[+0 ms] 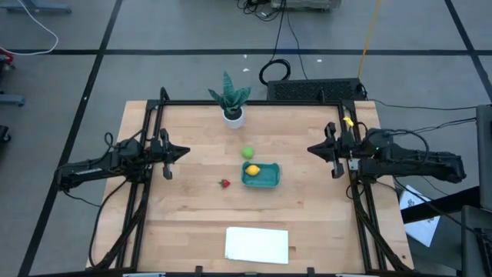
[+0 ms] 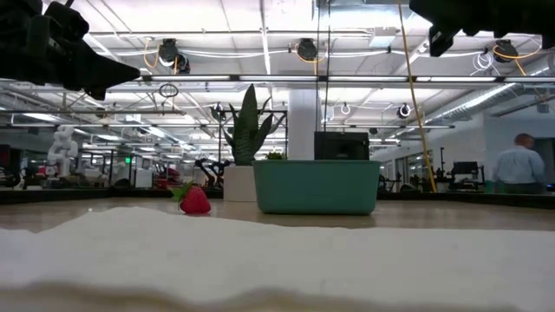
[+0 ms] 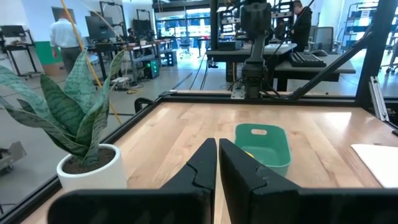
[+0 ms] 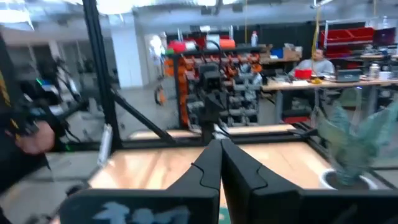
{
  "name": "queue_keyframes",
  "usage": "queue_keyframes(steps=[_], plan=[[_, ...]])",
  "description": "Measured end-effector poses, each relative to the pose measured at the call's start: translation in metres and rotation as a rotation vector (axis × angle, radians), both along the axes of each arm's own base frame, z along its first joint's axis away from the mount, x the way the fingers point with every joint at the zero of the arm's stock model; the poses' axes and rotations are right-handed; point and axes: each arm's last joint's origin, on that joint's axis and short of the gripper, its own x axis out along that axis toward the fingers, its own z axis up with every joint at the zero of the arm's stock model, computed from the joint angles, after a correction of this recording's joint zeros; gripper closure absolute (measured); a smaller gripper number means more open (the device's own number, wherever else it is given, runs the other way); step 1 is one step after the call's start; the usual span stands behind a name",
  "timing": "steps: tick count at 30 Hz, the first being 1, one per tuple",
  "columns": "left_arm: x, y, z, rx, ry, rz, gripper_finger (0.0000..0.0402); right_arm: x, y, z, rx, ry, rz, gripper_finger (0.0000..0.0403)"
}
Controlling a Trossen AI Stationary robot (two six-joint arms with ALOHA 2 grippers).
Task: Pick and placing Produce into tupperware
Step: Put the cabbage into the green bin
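The teal tupperware (image 1: 265, 178) stands on the wooden table right of its middle, with the yellow lemon (image 1: 252, 170) inside it. The lime-green ball (image 1: 247, 153) rests on the table just beyond the tupperware. The red strawberry (image 1: 224, 183) lies on the table to its left, also visible in the low view (image 2: 194, 200). My left gripper (image 1: 187, 151) is shut and held level over the table's left side, facing the tupperware (image 3: 264, 146). My right gripper (image 1: 310, 148) is shut above the table's right side, with nothing between its fingers (image 4: 208, 168).
A potted plant in a white pot (image 1: 233, 108) stands at the far edge near the middle. A flat white sheet (image 1: 257, 245) lies at the near edge. A black frame (image 1: 154, 123) rims the table. People are in the room beyond.
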Motion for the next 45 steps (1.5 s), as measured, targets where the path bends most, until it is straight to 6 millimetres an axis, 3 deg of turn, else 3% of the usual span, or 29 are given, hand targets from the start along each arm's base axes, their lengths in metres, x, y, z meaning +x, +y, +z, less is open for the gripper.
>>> queue_keyframes(steps=[8, 16, 22, 27, 32, 40, 45], plan=[[0.0, 0.001, 0.0, 0.001, 0.0, 0.038, 0.038, 0.007, 0.003, -0.046, 0.01, 0.024, -0.058, 0.0403], [0.0, 0.001, -0.001, -0.007, 0.005, 0.043, 0.038, -0.012, 0.007, -0.036, -0.072, -0.127, -0.023, 0.0403], [0.0, 0.001, -0.002, -0.006, 0.015, 0.043, 0.038, -0.011, 0.008, -0.047, -0.084, -0.057, -0.017, 0.0403], [0.0, 0.001, -0.002, 0.003, 0.016, 0.043, 0.038, -0.014, 0.01, -0.062, -0.155, -0.168, -0.017, 0.0403], [0.0, 0.001, -0.001, -0.005, 0.007, 0.043, 0.038, -0.019, 0.01, -0.054, -0.173, -0.304, -0.036, 0.0403], [0.0, 0.001, 0.0, -0.007, -0.001, 0.048, 0.038, -0.018, 0.009, -0.056, -0.128, -0.278, -0.023, 0.0403], [-0.001, 0.004, 0.0, -0.061, -0.018, 0.138, 0.038, -0.018, 0.009, -0.057, -0.135, -0.266, -0.022, 0.0403]])
